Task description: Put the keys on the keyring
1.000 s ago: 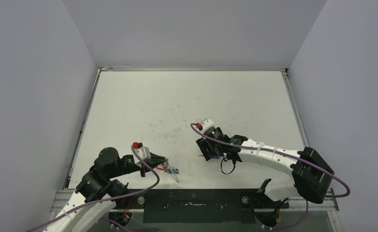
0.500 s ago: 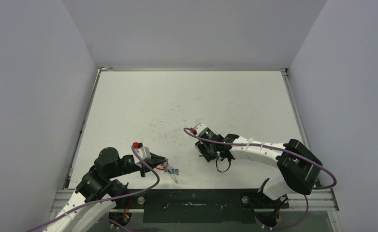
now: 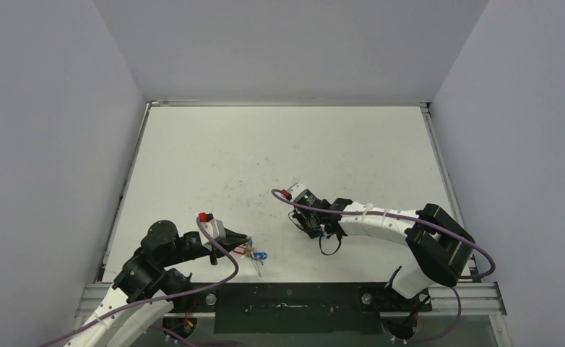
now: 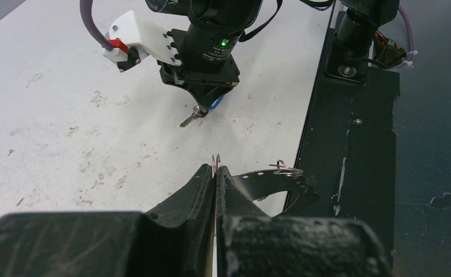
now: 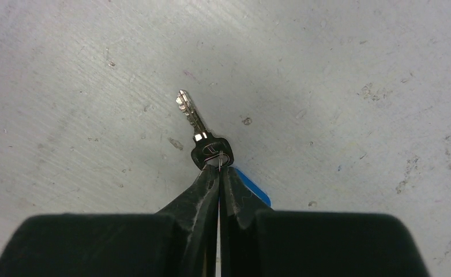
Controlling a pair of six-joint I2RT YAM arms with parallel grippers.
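My left gripper [image 4: 215, 171] is shut on the thin wire of the keyring [image 4: 215, 162], which pokes out above the fingertips. A small silver clip [image 4: 284, 168] hangs just to its right. In the top view, the left gripper [image 3: 248, 241] sits at the near left with a red tag [image 3: 245, 251] and a blue tag [image 3: 263, 255] beside its tips. My right gripper [image 5: 219, 169] is shut on the small ring of a key [image 5: 210, 151] with a dark head and silver blade. That key's blue tag [image 5: 253, 189] shows behind the right finger. The left wrist view shows this key [image 4: 192, 119] lying on the table.
The white tabletop [image 3: 279, 144] is scuffed with small dark marks. A black base plate [image 4: 356, 127] runs along the near edge, just right of the left gripper. Grey walls enclose the table on three sides.
The right gripper has shut on the key's ring and its arm has shifted a little to the left. The left arm has stayed still.
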